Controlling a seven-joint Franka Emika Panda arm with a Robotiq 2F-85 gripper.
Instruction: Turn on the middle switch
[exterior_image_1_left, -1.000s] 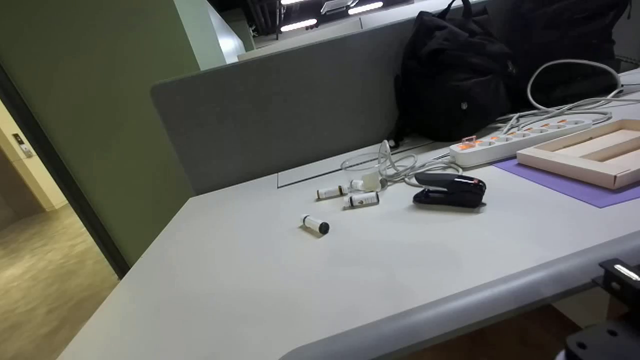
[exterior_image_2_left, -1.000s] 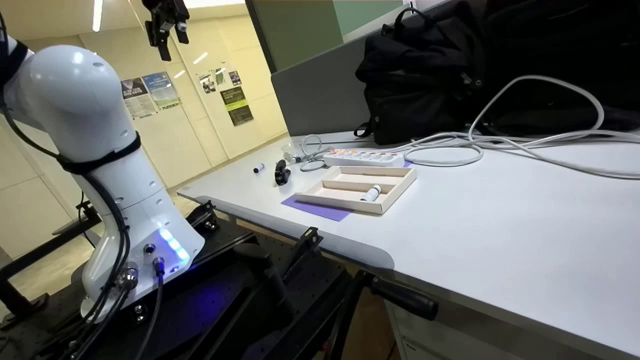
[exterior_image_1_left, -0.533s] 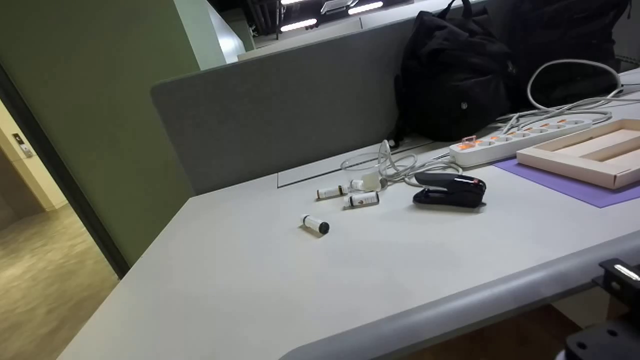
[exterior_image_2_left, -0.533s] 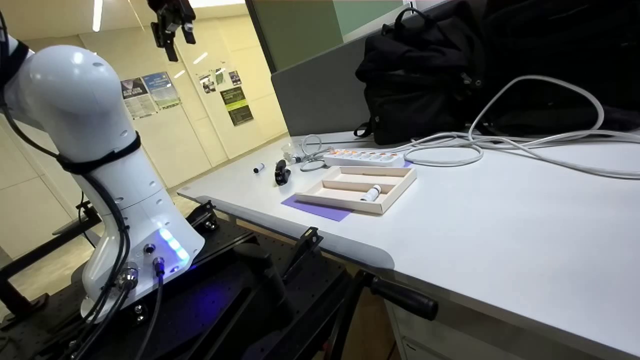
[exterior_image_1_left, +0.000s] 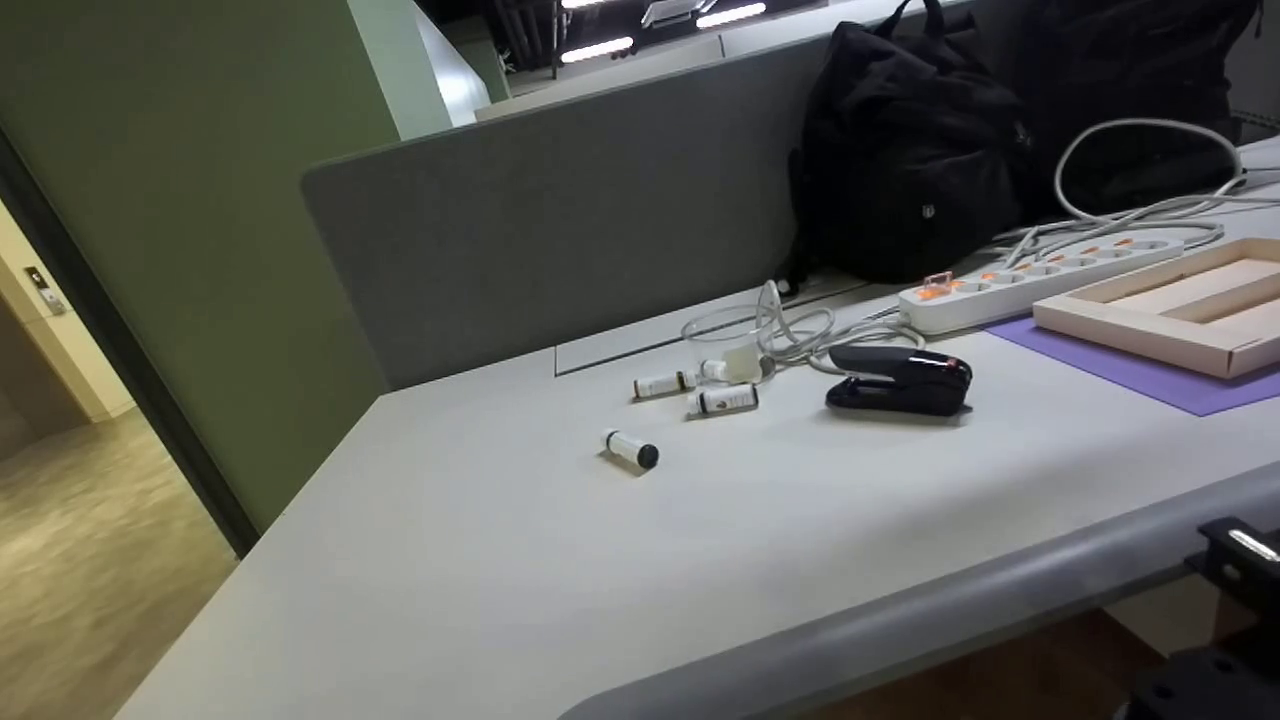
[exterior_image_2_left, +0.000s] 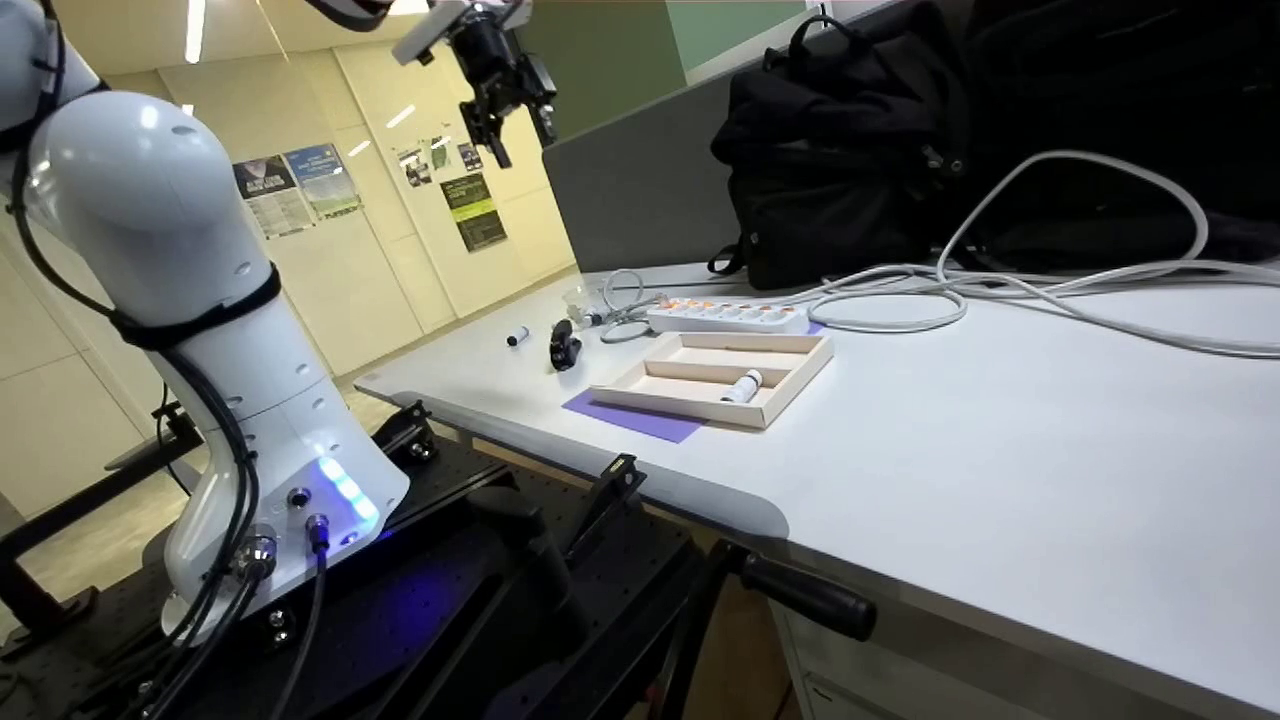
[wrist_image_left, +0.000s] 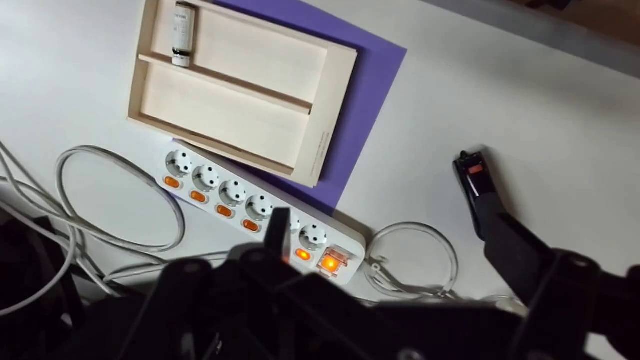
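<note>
A white power strip with a row of orange switches lies on the desk; it also shows in both exterior views. In the wrist view the square main switch and the small switch beside it glow bright. Small switches around the row's middle look duller orange. Another switch is mostly hidden behind my left-hand finger. My gripper is open and empty, high above the desk; its fingers stand wide apart in the wrist view.
A wooden tray holding a white bottle sits on purple paper beside the strip. A black stapler, several small bottles and loose cables lie around. A black backpack stands behind.
The arm has swung my gripper toward the desk, to the right and slightly lower in an exterior view. A shadow now falls on the desk's front edge. The objects have not moved.
</note>
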